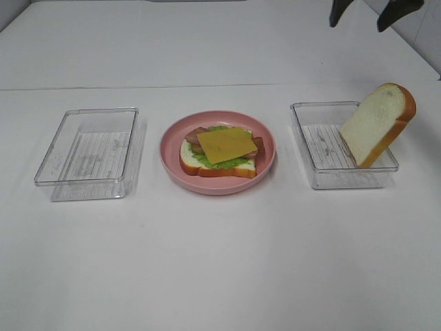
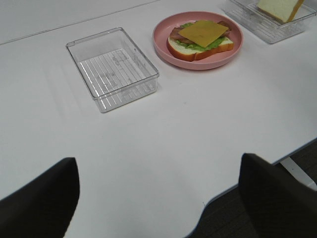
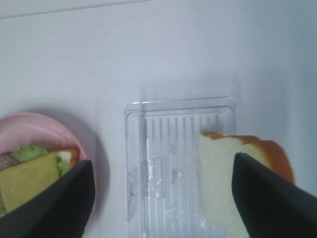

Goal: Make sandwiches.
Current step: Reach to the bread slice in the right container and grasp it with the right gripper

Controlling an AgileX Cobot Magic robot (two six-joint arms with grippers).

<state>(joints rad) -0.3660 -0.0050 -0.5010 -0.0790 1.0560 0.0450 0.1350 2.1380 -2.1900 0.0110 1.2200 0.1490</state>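
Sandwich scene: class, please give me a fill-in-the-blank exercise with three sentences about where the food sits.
1. The cheese lies on top of the stack on the ____ plate.
2. The loose bread slice leans in the tray on the ____ of the plate.
3. The left tray holds ____ food.

Missing words: pink; right; no

Bright even overhead light, soft faint shadows, white table [image 1: 220,262] slightly washed out, right wrist view blurred
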